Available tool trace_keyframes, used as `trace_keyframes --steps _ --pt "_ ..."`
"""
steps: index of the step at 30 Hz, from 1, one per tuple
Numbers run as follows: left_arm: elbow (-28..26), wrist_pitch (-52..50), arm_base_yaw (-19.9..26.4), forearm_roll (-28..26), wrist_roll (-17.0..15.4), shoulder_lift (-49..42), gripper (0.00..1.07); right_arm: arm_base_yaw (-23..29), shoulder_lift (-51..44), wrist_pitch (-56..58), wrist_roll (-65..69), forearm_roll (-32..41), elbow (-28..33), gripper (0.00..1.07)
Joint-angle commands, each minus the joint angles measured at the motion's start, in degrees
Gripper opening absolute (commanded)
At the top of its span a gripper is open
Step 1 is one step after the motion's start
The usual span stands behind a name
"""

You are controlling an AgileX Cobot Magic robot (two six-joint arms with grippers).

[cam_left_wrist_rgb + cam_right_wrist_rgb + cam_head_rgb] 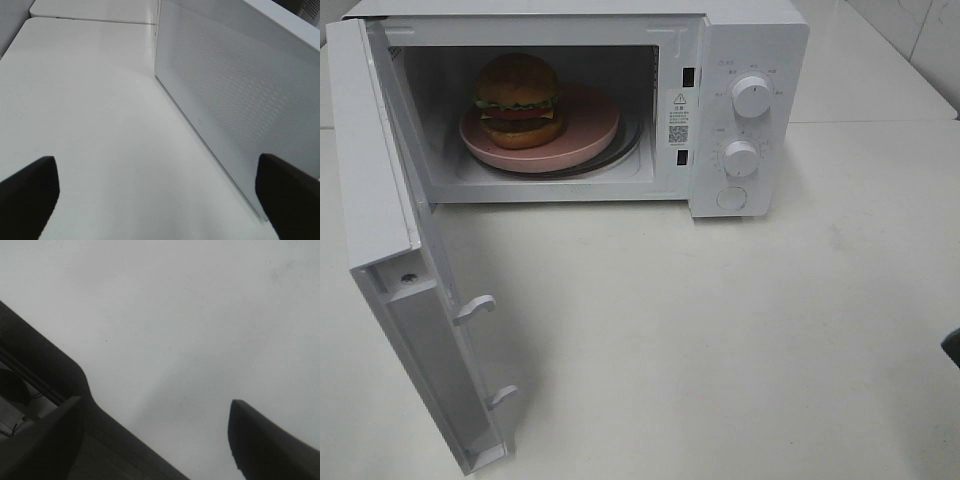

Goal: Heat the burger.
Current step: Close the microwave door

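Sitting well inside the cavity, the burger [517,100] stands upright on the pink plate [582,140], toward that plate's left half, within the white microwave [750,40]. Loading looks complete, so I judge the step in hand to be shutting the door [380,200], which stands swung out to the left with its two latch hooks [475,308] exposed. My left gripper [156,160] sits beside the door's perforated outer face, jaws spread wide with nothing between them. My right gripper [155,402] hangs over the bare table [720,330], jaws likewise spread and empty. To do this well I would press with the left on the outer face near the free edge, follow the hinge's arc, and hold pressure until the hooks seat. Only then do the two knobs [751,97] on the right panel come into play
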Motion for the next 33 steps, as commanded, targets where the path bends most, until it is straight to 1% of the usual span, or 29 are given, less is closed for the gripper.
trace_keyframes --steps 1,2,3,4,5,6,8,9,11,12,13,15,16,18,20,21,23,24,25,27,28,33 --pt "0.11 -0.74 0.0 -0.4 -0.23 -0.86 1.0 -5.39 -4.3 0.23 -0.52 0.11 3.32 0.76" --pt "0.11 -0.74 0.0 -0.4 -0.23 -0.86 1.0 -6.47 -5.27 0.23 -0.52 0.11 3.78 0.76" --pt "0.11 -0.74 0.0 -0.4 -0.23 -0.86 1.0 -6.47 -5.27 0.23 -0.52 0.11 3.78 0.76" --pt "0.11 -0.74 0.0 -0.4 -0.23 -0.86 1.0 -9.05 -7.68 0.23 -0.52 0.11 4.76 0.76" --pt "0.11 -0.74 0.0 -0.4 -0.23 -0.86 1.0 -10.31 -9.11 0.23 -0.52 0.11 5.21 0.76" --pt "0.11 -0.74 0.0 -0.4 -0.23 -0.86 1.0 -10.31 -9.11 0.23 -0.52 0.11 5.21 0.76" --pt "0.11 -0.74 0.0 -0.4 -0.23 -0.86 1.0 -14.09 -13.87 0.17 -0.52 0.17 6.53 0.76" --pt "0.11 -0.74 0.0 -0.4 -0.23 -0.86 1.0 -14.09 -13.87 0.17 -0.52 0.17 6.53 0.76" --pt "0.11 -0.74 0.0 -0.4 -0.23 -0.86 1.0 -17.76 -19.02 0.0 -0.52 0.17 7.85 0.76" --pt "0.11 -0.74 0.0 -0.4 -0.23 -0.86 1.0 -17.76 -19.02 0.0 -0.52 0.17 7.85 0.76" --pt "0.11 -0.74 0.0 -0.4 -0.23 -0.86 1.0 -20.17 -22.4 -0.34 -0.52 0.17 8.65 0.76" --pt "0.11 -0.74 0.0 -0.4 -0.23 -0.86 1.0 -21.08 -23.95 -0.69 -0.52 0.4 8.94 0.76" --pt "0.11 -0.74 0.0 -0.4 -0.23 -0.86 1.0 -23.26 -27.79 -1.43 -0.52 0.8 9.51 0.76" --pt "0.11 -0.74 0.0 -0.4 -0.23 -0.86 1.0 -24.06 -29.68 -1.72 -0.52 1.09 9.74 0.76" --pt "0.11 -0.74 0.0 -0.4 -0.23 -0.86 1.0 -26.76 -34.55 -1.89 -0.52 2.23 10.08 0.76" --pt "0.11 -0.74 0.0 -0.4 -0.23 -0.86 1.0 -26.76 -34.55 -1.89 -0.52 2.23 10.08 0.76" --pt "0.11 -0.74 0.0 -0.4 -0.23 -0.86 1.0 -28.48 -38.73 -2.46 -0.52 4.24 10.6 0.76" --pt "0.11 -0.74 0.0 -0.4 -0.23 -0.86 1.0 -28.48 -38.73 -2.46 -0.52 4.24 10.6 0.76" --pt "0.11 -0.74 0.0 -0.4 -0.23 -0.86 1.0 -29.22 -41.54 -2.86 -0.92 5.16 11.57 0.76" --pt "0.11 -0.74 0.0 -0.4 -0.23 -0.86 1.0 -29.56 -42.86 -2.92 -1.15 5.27 12.32 0.76" --pt "0.11 -0.74 0.0 -0.4 -0.23 -0.86 1.0 -30.14 -45.03 -2.23 -1.6 5.33 13.12 0.76" --pt "0.11 -0.74 0.0 -0.4 -0.23 -0.86 1.0 -31.17 -49.05 -2.23 -1.78 5.16 13.06 0.76"
